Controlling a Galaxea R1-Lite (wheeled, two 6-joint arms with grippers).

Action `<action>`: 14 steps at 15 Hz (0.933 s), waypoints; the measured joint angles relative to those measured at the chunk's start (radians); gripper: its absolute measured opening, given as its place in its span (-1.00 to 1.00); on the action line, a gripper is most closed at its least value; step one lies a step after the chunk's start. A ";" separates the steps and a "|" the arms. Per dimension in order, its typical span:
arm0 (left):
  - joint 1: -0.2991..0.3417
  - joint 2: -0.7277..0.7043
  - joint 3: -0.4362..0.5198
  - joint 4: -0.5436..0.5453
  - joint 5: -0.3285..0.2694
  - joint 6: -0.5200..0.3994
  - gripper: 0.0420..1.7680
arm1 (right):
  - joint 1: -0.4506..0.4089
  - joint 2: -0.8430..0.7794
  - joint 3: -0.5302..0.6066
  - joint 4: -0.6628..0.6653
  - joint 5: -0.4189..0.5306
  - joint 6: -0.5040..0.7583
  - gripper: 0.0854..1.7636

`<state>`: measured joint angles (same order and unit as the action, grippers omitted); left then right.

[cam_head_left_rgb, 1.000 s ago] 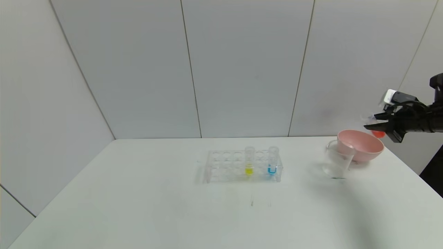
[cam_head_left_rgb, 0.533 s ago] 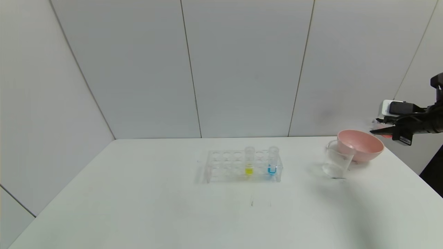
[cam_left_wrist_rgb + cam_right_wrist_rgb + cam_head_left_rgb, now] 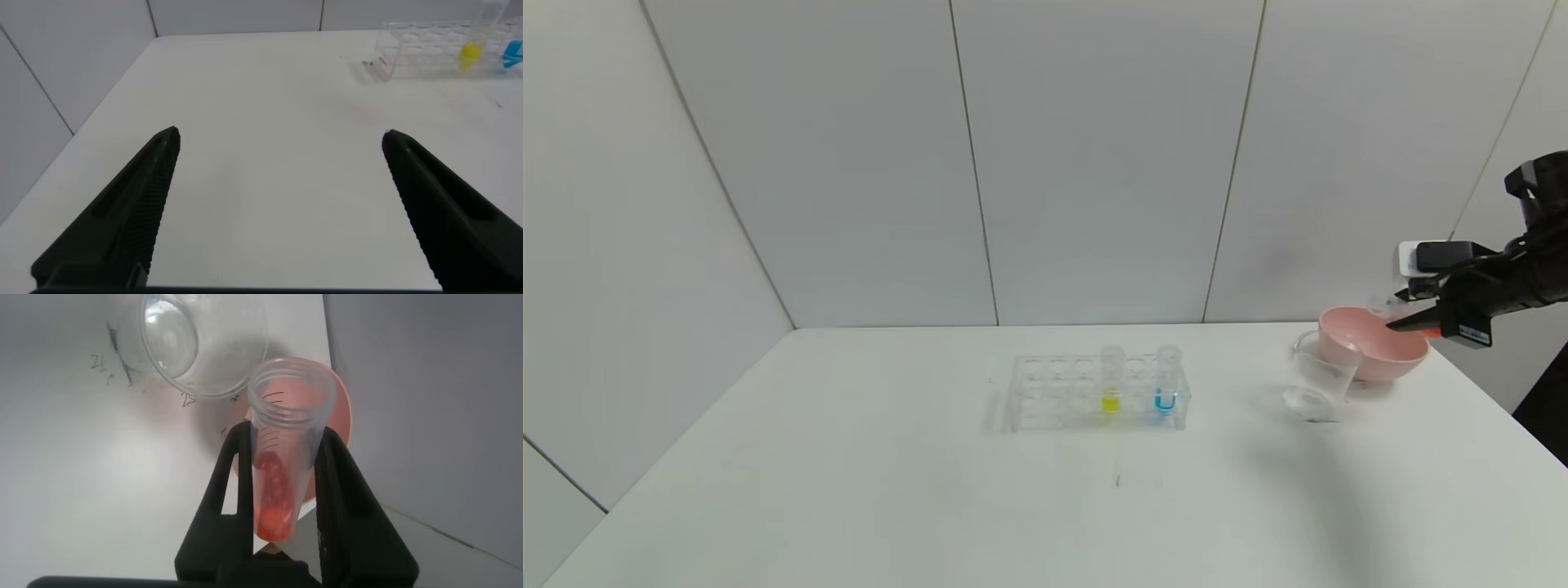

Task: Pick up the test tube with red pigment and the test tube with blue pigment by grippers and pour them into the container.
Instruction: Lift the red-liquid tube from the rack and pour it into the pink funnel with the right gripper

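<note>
A: Starting at the left, what did you see?

B: The left gripper (image 3: 278, 204) hovered over the bare near-left part of the white table (image 3: 849, 457), its fingers spread wide and holding nothing. It did not show in the head view.

A: And mid-table?

B: A clear tube rack (image 3: 1094, 392) stood there. A tube of yellow liquid (image 3: 1111, 384) sat upright in it, and just to its right stood the test tube with blue pigment (image 3: 1166, 384).

A: Further right?

B: The container (image 3: 1319, 380) stood on the table, touching or just in front of a pink bowl (image 3: 1376, 343); I could not tell which.

A: The right gripper?

B: The right gripper (image 3: 1409, 314) hung above the bowl's far right rim, clamped on the test tube with red pigment (image 3: 282, 465). The tube lay tilted, its open mouth towards the container.
</note>
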<state>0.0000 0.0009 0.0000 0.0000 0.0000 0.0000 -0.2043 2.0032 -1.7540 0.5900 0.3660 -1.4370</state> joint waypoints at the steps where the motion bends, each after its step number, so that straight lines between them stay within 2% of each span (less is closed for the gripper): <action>1: 0.000 0.000 0.000 0.000 0.000 0.000 1.00 | 0.006 0.007 -0.035 0.048 -0.012 -0.004 -0.51; 6: 0.000 0.000 0.000 0.000 0.000 0.000 1.00 | 0.039 0.056 -0.210 0.258 -0.104 -0.021 -0.51; 14: 0.000 0.000 0.000 0.000 0.000 0.000 1.00 | 0.097 0.093 -0.243 0.269 -0.274 -0.036 -0.51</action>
<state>0.0000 0.0009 0.0000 0.0000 0.0000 0.0000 -0.1072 2.0960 -1.9974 0.8589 0.0917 -1.4732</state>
